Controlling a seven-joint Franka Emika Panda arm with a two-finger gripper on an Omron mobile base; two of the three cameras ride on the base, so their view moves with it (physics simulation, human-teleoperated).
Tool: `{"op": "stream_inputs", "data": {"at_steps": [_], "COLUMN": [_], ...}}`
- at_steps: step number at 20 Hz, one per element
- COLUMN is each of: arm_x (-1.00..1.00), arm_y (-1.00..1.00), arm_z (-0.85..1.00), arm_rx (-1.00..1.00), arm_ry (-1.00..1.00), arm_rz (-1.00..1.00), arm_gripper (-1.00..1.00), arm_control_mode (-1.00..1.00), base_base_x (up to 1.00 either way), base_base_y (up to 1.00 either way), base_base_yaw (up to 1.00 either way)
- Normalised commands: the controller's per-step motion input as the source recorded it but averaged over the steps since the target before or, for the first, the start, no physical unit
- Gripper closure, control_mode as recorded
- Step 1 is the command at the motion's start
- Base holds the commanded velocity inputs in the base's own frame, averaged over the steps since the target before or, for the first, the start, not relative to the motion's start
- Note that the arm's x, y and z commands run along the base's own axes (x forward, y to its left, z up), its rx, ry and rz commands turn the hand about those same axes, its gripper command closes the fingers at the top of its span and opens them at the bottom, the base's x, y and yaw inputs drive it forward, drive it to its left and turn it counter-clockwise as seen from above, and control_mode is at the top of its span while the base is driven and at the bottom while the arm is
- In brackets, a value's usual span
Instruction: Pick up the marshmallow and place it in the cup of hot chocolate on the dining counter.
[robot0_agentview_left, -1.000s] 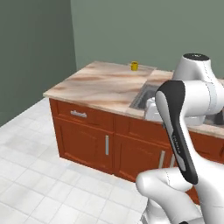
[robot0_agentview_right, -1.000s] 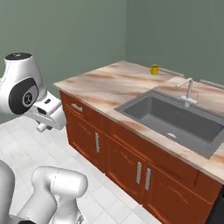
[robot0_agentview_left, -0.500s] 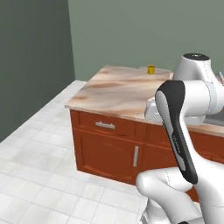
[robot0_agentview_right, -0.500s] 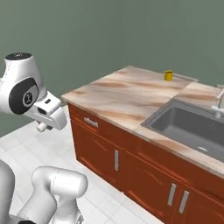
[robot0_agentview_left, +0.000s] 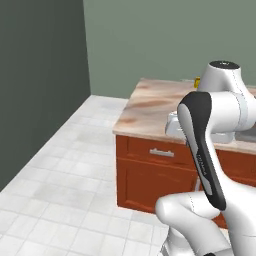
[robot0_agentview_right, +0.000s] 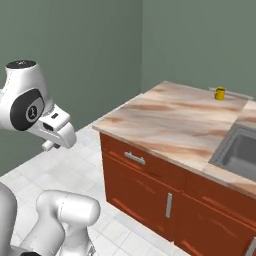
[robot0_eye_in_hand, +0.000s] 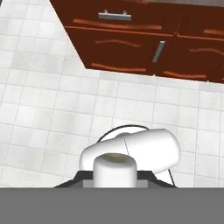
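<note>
The marshmallow (robot0_eye_in_hand: 113, 168), a stubby white block, sits between the two dark fingertips of my gripper (robot0_eye_in_hand: 113, 178), which is shut on it and points down at the tiled floor. In the right base view the gripper (robot0_agentview_right: 48, 145) hangs at the left, well short of the dining counter (robot0_agentview_right: 170, 117). The cup of hot chocolate (robot0_agentview_right: 219, 93) is small and yellow and stands near the far edge of the counter's marble top. In the left base view the cup of hot chocolate (robot0_agentview_left: 197, 81) peeks out beside my arm at the back of the dining counter (robot0_agentview_left: 150, 102).
A grey sink (robot0_agentview_right: 240, 150) is set into the counter's right part. Red-brown cabinet fronts with metal handles (robot0_agentview_right: 135, 158) face me. White floor tiles (robot0_agentview_left: 65, 170) spread to the left, bounded by dark green walls (robot0_agentview_left: 40, 75).
The whole scene has shifted right in both base views as the base moved; the counter's left end is now in front. The arm keeps its pose and the gripper stays shut.
</note>
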Motion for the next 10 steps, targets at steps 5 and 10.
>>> {"op": "stream_inputs", "data": {"at_steps": [5,10], "arm_x": [0.0,0.0], "arm_y": [0.0,0.0], "arm_z": [0.0,0.0], "arm_rx": [0.0,0.0], "arm_ry": [0.0,0.0], "arm_rz": [0.0,0.0], "arm_gripper": [1.0,1.0], "arm_control_mode": [1.0,1.0], "base_base_x": [0.68,1.0], "base_base_y": [1.0,1.0], "base_base_yaw": [-0.2,-0.33]}}
